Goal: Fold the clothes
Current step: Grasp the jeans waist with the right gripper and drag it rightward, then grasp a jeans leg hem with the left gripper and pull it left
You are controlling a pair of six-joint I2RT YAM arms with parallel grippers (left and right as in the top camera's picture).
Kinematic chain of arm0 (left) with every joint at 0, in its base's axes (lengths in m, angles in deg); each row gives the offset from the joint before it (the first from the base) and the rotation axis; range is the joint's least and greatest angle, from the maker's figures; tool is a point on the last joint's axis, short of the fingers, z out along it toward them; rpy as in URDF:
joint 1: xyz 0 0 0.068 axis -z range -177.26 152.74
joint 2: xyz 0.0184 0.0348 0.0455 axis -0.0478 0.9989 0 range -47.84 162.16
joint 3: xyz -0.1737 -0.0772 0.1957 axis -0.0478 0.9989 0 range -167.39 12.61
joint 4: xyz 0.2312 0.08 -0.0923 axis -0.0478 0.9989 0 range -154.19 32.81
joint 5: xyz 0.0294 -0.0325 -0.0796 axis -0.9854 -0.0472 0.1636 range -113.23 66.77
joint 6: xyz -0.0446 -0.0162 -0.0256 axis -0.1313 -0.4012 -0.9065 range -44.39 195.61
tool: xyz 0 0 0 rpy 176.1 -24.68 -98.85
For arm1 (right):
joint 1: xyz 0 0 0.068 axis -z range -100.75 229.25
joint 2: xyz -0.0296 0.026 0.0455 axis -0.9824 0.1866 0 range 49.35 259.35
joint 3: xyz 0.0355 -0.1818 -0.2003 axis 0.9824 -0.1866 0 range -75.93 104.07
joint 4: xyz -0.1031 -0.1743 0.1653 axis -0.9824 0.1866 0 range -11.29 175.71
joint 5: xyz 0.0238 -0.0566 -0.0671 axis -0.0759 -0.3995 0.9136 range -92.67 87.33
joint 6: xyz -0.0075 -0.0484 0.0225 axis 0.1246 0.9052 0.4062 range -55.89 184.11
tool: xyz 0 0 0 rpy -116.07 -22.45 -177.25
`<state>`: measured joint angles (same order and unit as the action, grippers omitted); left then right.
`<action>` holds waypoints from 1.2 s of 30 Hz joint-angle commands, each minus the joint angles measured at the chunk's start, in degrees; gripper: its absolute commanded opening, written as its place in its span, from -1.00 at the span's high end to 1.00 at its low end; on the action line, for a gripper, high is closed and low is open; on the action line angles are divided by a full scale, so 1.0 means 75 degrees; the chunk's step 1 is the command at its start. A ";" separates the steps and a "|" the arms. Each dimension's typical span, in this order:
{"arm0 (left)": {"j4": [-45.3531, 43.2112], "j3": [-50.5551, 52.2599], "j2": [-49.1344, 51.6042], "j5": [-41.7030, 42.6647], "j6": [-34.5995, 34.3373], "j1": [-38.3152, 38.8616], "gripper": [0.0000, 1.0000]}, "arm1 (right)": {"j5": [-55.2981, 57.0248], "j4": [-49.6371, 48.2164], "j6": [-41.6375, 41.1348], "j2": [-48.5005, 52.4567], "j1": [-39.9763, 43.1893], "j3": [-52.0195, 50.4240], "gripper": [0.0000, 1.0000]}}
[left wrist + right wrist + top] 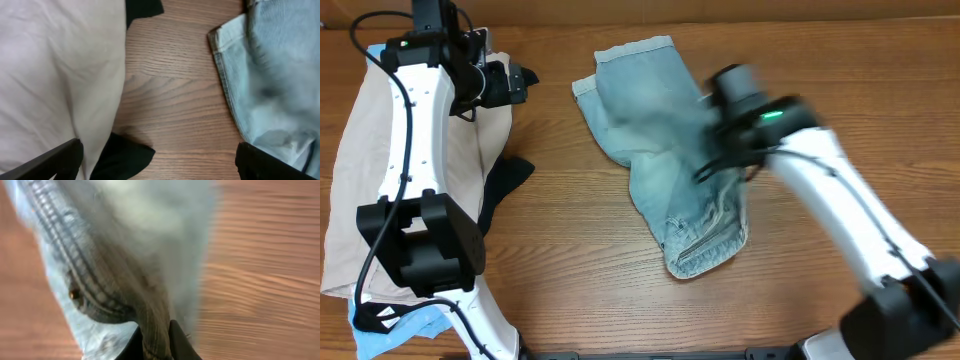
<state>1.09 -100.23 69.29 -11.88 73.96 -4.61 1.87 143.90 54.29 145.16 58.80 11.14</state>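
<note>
1. Where the wooden worktop (570,260) meets the arm bases on my left side, I see a sky-blue garment (405,328) poking out beside the left arm's base.
2. Beyond it a beige garment (360,170) lies spread under the left arm. A black garment (505,180) peeks out along its right edge.
3. At mid worktop, well apart from that pile, the faded denim shorts (655,130) lie slantwise and rumpled, with the hemmed leg ends at the far side.
4. My right hand (155,342) sits at the shorts' right edge, blurred from overhead. Its wrist camera shows the fingers pressed together on a seamed fold of denim, which rises between them.
5. Farthest off, my left hand (160,165) hangs spread wide above bare wood. The beige cloth is to one side of it and the shorts' hem to the other, and it touches neither.
</note>
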 commanded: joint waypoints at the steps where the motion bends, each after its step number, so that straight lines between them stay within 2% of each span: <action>1: 0.0041 0.0038 -0.0117 0.0012 0.0262 0.0251 -0.98 | -0.0583 -0.0035 0.0149 -0.0221 0.1274 0.0140 0.93; 7: 0.0035 0.0041 -0.0114 0.0009 0.0408 0.0705 -0.99 | -0.1623 -0.0519 0.0300 0.0157 0.3552 -0.0026 0.93; 14: -0.0096 0.0041 0.0082 0.0006 0.0600 0.1376 -1.00 | -0.2378 -0.1169 -0.0361 0.1174 0.5756 -0.0079 0.90; 17: -0.0172 0.0041 0.0338 0.0009 0.0691 0.1667 -1.00 | -0.3031 -0.1731 -0.0367 0.1664 0.6417 -0.0079 0.36; 20: -0.0254 0.0041 0.0650 0.0023 0.0848 0.1897 -1.00 | -0.3576 -0.2072 -0.0391 0.1900 0.6793 -0.0079 -0.40; 21: -0.0294 0.0041 0.0778 0.0041 0.0927 0.1967 -1.00 | -0.3710 -0.2139 -0.0388 0.1903 0.6863 -0.0079 -0.57; 24: -0.0525 0.0041 0.1148 0.0102 0.1276 0.2206 -1.00 | -0.3966 -0.2232 -0.0329 0.1862 0.6916 0.0020 -0.81; 25: -0.0653 0.0041 0.1274 0.0108 0.1460 0.2302 -1.00 | -0.4089 -0.2229 -0.0245 0.1839 0.6913 0.0076 -0.96; 27: -0.0935 0.0041 0.1492 0.0099 0.1821 0.2477 -1.00 | -0.4427 -0.2229 -0.0061 0.1760 0.6822 0.0149 -1.00; 31: -0.1690 0.0041 0.1874 0.0102 0.1944 0.2716 -1.00 | -0.4651 -0.2224 0.0052 0.1641 0.6481 0.0154 -1.00; 36: -0.2722 0.0041 0.2343 0.0347 0.2098 0.2946 -0.87 | -0.4613 -0.2174 0.0350 0.1641 0.5968 0.0152 -1.00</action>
<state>-17.56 -100.01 84.61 -11.38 86.84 16.70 -30.48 127.64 54.79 159.76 105.90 10.72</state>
